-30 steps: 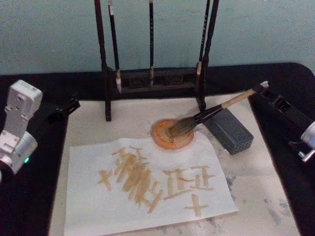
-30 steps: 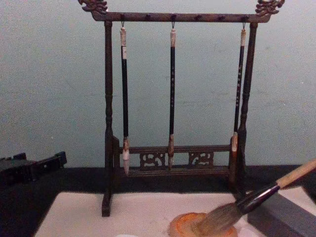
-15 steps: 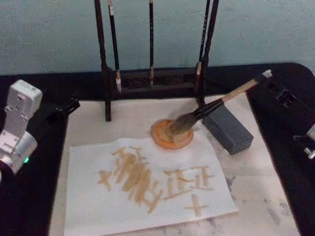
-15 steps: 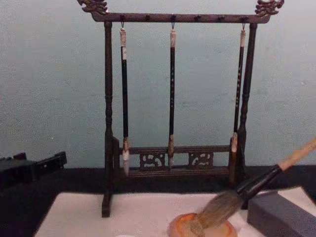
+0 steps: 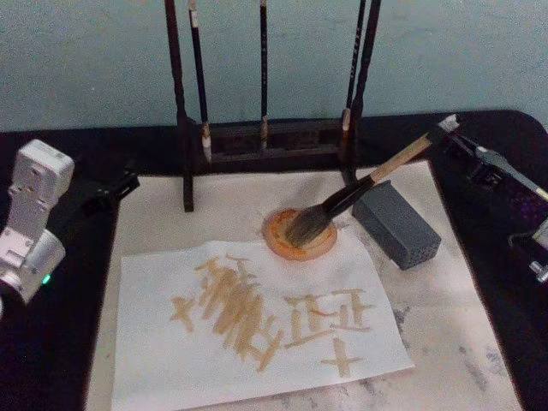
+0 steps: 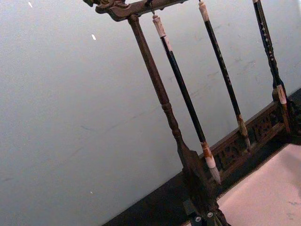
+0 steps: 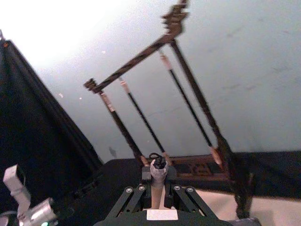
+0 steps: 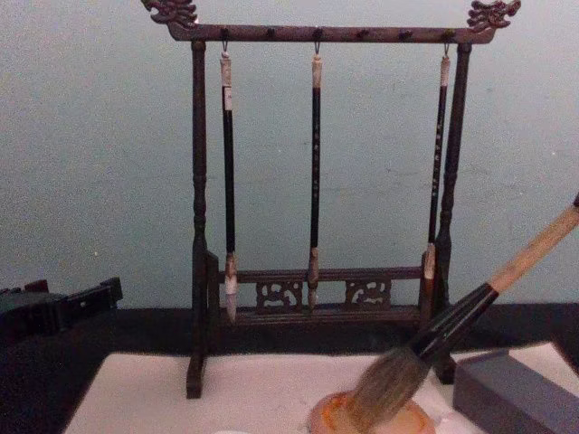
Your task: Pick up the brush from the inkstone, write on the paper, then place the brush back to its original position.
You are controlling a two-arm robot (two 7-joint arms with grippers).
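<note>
Nearest, at 6 o'clock from the inkstone [image 5: 272,233]: the paper [image 5: 154,368], flat on a pale mat [image 5: 454,334] over the black table [image 5: 51,360], covered in tan strokes, crosses and character-like figures, too loose to read for certain. At 9 o'clock from the inkstone, off the mat's edge, the left end effector [image 5: 116,184], parked above the table, well apart from brush and paper; apart or together, cannot tell. Against half a second ago: the brush [image 5: 364,181] tilted steeper, upper handle higher in the chest view, tuft drawn slightly toward 9 o'clock across the dish, paper and block unmoved. In the inkstone, a round orange dish at the paper's far edge, just the bushy grey-brown tuft, pressed down onto its surface. Just beside it at 3 o'clock, a grey block [image 5: 398,227] lying on the mat. Up at 2 o'clock, the right end effector [image 5: 452,130], clamped on the tan handle's upper end. Farthest, at 12 o'clock, the dark wooden stand [image 5: 184,128], with three slim brushes [image 5: 263,77] hanging from its top bar, before a pale blue-green wall.
</note>
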